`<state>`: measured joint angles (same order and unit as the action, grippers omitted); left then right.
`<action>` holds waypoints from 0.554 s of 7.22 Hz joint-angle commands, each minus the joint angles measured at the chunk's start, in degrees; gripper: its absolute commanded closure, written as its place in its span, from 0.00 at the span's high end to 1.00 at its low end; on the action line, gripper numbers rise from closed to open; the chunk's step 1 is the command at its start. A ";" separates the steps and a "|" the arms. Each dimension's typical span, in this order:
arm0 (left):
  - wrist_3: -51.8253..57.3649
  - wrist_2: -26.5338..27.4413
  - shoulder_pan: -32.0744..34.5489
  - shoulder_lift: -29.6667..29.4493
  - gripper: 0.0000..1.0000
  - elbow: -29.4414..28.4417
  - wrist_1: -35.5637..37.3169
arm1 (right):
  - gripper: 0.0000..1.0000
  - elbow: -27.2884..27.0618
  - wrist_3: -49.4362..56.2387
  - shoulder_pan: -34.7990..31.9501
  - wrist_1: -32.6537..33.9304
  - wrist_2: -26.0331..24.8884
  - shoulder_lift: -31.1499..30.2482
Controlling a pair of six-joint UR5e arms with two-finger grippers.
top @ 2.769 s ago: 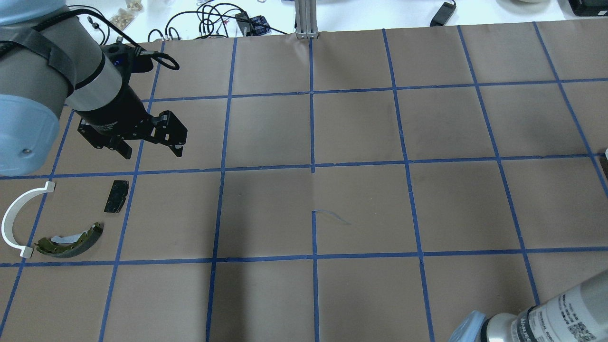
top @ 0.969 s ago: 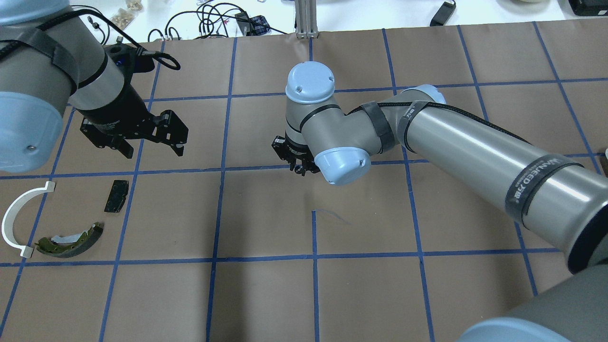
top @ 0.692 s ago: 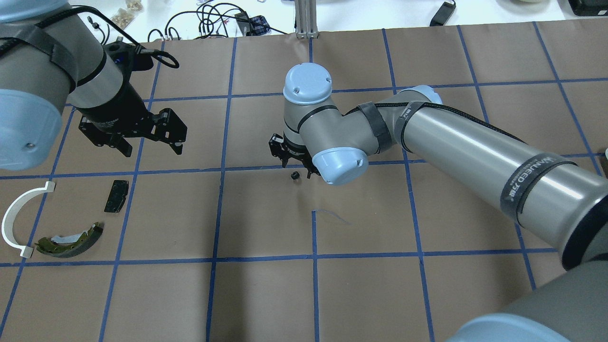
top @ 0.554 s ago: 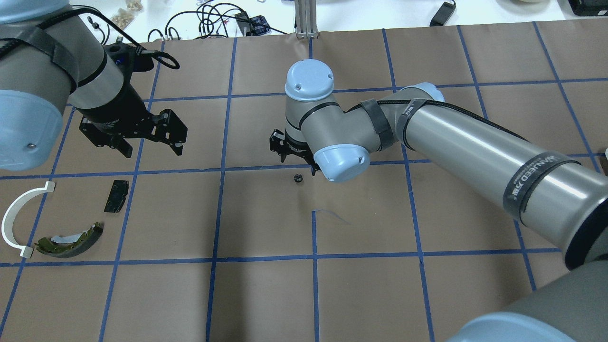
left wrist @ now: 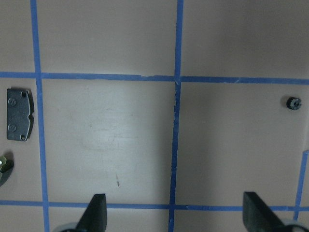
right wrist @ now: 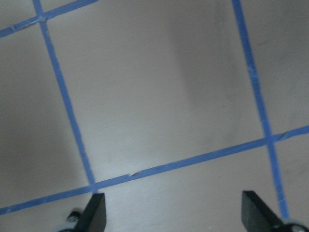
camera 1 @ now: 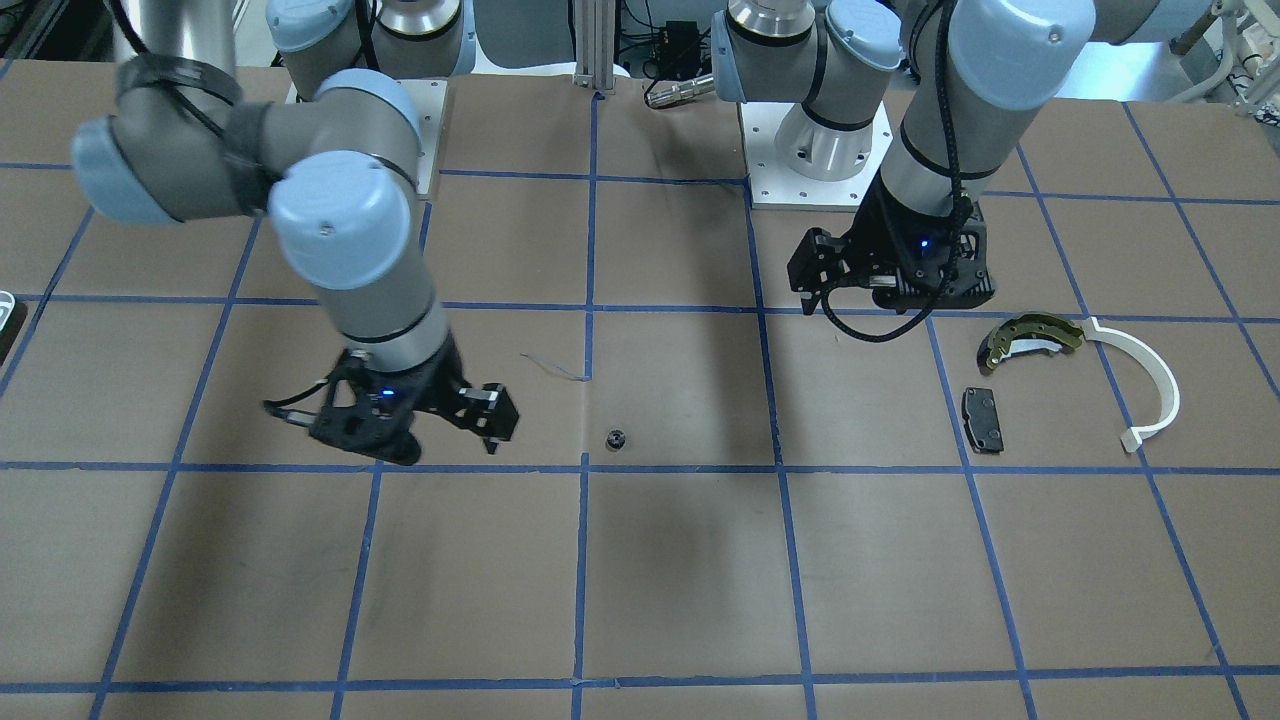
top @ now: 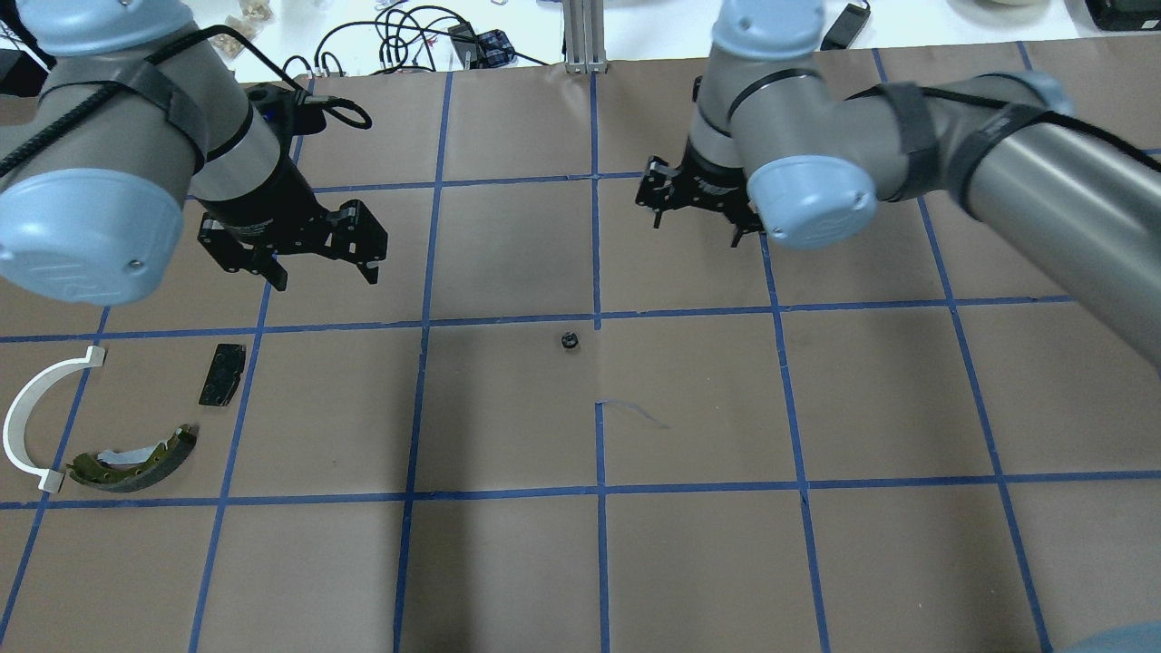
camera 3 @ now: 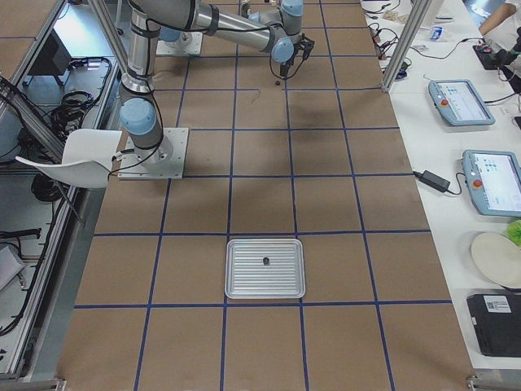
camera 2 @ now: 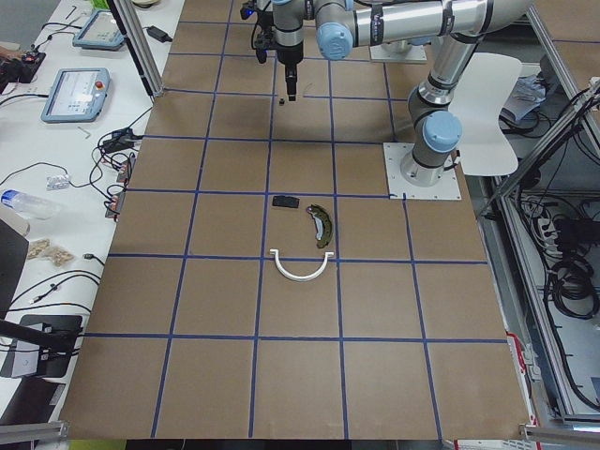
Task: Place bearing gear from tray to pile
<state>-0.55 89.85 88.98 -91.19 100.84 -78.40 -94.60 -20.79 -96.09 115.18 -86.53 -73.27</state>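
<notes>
A small black bearing gear (top: 569, 341) lies alone on the brown paper near the table's middle, also in the front view (camera 1: 616, 438) and the left wrist view (left wrist: 291, 102). My right gripper (top: 697, 227) is open and empty, raised beyond the gear and to its right. My left gripper (top: 324, 272) is open and empty, above the paper left of the gear. The pile lies at the left: an olive-gold brake shoe (top: 136, 458), a white curved strip (top: 32, 413) and a black pad (top: 222, 374). The tray (camera 3: 229, 269) shows in the right side view with a small dark part in it.
Blue tape lines divide the paper into squares. Cables and a metal post (top: 585, 36) sit beyond the far edge. A white chair (camera 3: 77, 159) stands beside the robot base. Tablets lie on the side benches.
The right gripper let go of the gear on the paper, then rose and drew back to the right. The left gripper shifted a little right. The gear rests where it dropped.
</notes>
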 commanded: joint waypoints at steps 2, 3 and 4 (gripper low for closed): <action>-7.33 -0.12 9.16 -9.50 1.00 -0.12 11.91 | 1.00 -0.06 37.26 24.11 -7.87 -0.39 -2.93; -7.79 -0.12 11.89 -12.58 1.00 -0.46 14.91 | 1.00 0.03 50.02 31.50 -7.43 -0.39 -2.93; -7.80 -0.29 13.75 -15.57 1.00 -0.56 17.55 | 1.00 0.11 62.33 38.01 -6.64 -0.22 -2.49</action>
<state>-7.63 89.71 99.83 -102.89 100.46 -64.61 -94.58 25.46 -67.08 107.99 -86.88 -76.02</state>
